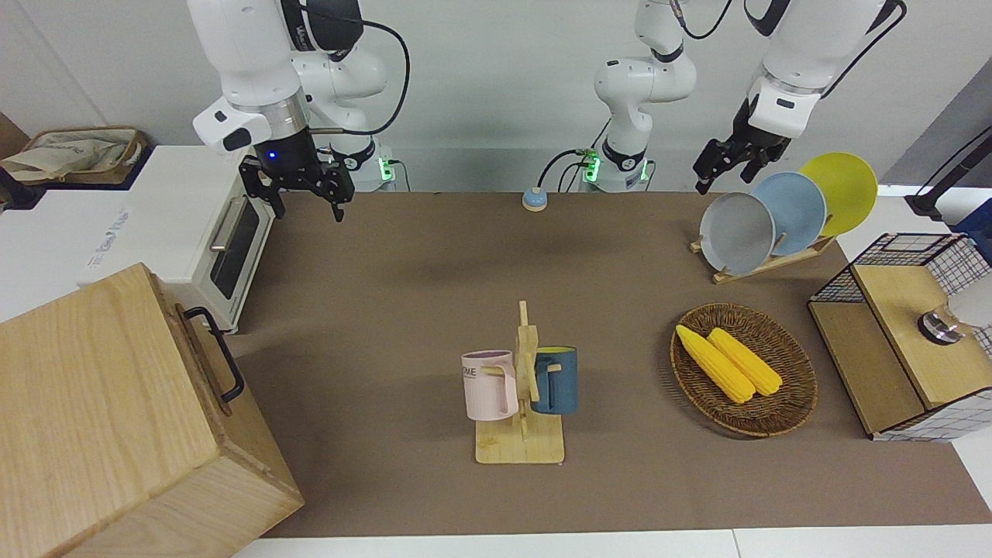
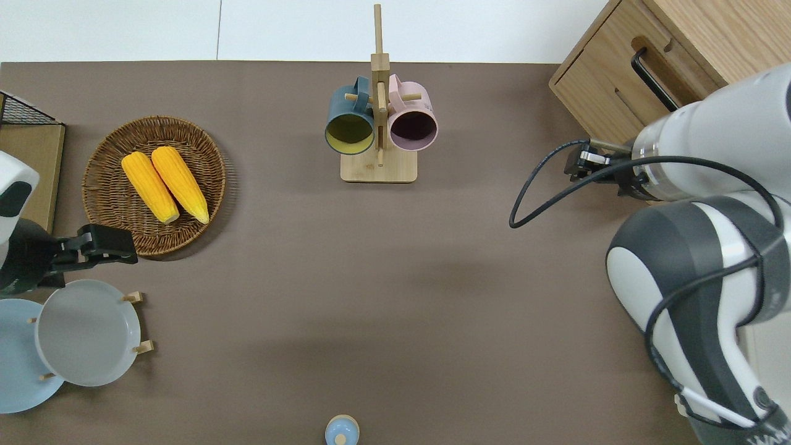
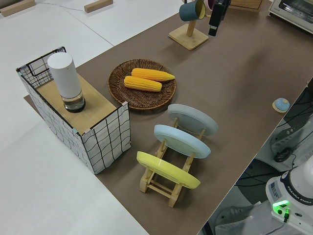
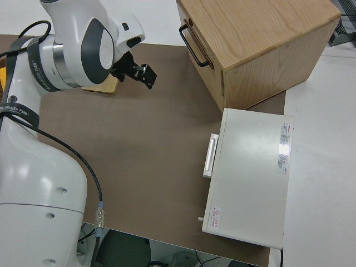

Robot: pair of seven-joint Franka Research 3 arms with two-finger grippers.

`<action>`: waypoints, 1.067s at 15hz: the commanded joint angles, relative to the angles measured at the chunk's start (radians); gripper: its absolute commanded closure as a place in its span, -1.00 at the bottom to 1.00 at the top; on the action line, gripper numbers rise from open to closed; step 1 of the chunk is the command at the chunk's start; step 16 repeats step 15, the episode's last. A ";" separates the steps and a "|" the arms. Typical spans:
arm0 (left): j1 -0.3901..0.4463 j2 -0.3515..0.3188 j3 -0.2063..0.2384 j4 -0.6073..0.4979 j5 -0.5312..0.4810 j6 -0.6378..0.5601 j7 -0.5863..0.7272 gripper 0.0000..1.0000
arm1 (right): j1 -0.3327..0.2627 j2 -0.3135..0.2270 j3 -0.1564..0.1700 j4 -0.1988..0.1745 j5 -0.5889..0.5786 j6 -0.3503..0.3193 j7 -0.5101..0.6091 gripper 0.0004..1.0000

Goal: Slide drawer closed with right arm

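The drawer [image 1: 208, 370] with its black bar handle [image 1: 219, 358] sits flush in the front of the pale wooden cabinet [image 1: 93, 403] at the right arm's end of the table. It also shows in the overhead view [image 2: 624, 80] and the right side view [image 4: 200, 53]. My right gripper [image 1: 307, 203] is open and empty, raised over the brown mat, apart from the drawer, with a blue light at its wrist. It shows in the right side view [image 4: 140, 72]. In the overhead view the arm hides most of it. My left gripper [image 1: 722, 172] is parked and open.
A white toaster oven [image 1: 225, 248] stands beside the cabinet, nearer to the robots. A mug stand [image 1: 523, 387] with two mugs is mid-table. A corn basket [image 1: 744, 370], plate rack [image 1: 783, 209] and wire-mesh box [image 1: 907, 333] are toward the left arm's end.
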 commanded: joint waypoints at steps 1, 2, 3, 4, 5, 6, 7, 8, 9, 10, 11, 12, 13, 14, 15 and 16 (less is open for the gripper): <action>-0.001 -0.008 0.004 0.004 -0.001 -0.015 0.010 -0.99 | -0.040 -0.090 0.009 -0.048 0.026 -0.096 -0.078 -0.98; -0.001 -0.008 0.004 0.004 -0.001 -0.017 0.009 -0.99 | -0.045 -0.100 0.009 -0.051 0.026 -0.112 -0.085 -0.98; -0.001 -0.008 0.004 0.004 -0.001 -0.017 0.010 -0.99 | -0.048 -0.108 0.009 -0.052 0.026 -0.115 -0.086 -0.98; -0.001 -0.008 0.004 0.004 -0.001 -0.015 0.009 -0.99 | -0.057 -0.110 0.012 -0.052 0.026 -0.120 -0.086 -0.98; -0.001 -0.008 0.004 0.004 -0.001 -0.015 0.009 -0.99 | -0.071 -0.110 0.024 -0.052 0.025 -0.133 -0.087 -0.98; -0.001 -0.008 0.004 0.004 -0.001 -0.015 0.009 -0.99 | -0.088 -0.110 0.038 -0.051 0.025 -0.136 -0.087 -0.98; -0.001 -0.008 0.004 0.004 -0.001 -0.015 0.009 -0.99 | -0.095 -0.110 0.041 -0.051 0.025 -0.138 -0.089 -0.98; -0.001 -0.008 0.004 0.004 -0.001 -0.015 0.009 -0.99 | -0.094 -0.110 0.041 -0.049 0.026 -0.138 -0.086 -0.98; -0.001 -0.008 0.004 0.004 -0.001 -0.015 0.009 -0.99 | -0.089 -0.110 0.043 -0.049 0.025 -0.138 -0.079 -0.98; -0.001 -0.008 0.004 0.004 -0.001 -0.015 0.009 -0.99 | -0.089 -0.108 0.044 -0.048 0.025 -0.136 -0.079 -0.98; -0.001 -0.008 0.004 0.004 -0.001 -0.015 0.009 -0.99 | -0.089 -0.107 0.043 -0.048 0.023 -0.136 -0.078 -0.98; -0.001 -0.008 0.004 0.004 -0.001 -0.017 0.009 -0.99 | -0.092 -0.107 0.044 -0.048 0.023 -0.136 -0.078 -0.98; -0.001 -0.008 0.004 0.004 -0.001 -0.017 0.009 -0.99 | -0.097 -0.107 0.043 -0.046 0.023 -0.136 -0.078 -0.98; -0.001 -0.008 0.004 0.004 -0.001 -0.017 0.009 -0.99 | -0.098 -0.105 0.044 -0.046 0.022 -0.136 -0.076 -0.98; -0.001 -0.008 0.004 0.004 -0.001 -0.015 0.009 -0.99 | -0.100 -0.104 0.043 -0.045 0.020 -0.136 -0.076 -0.98; -0.001 -0.008 0.004 0.004 -0.001 -0.015 0.009 -0.99 | -0.100 -0.104 0.043 -0.045 0.020 -0.136 -0.076 -0.98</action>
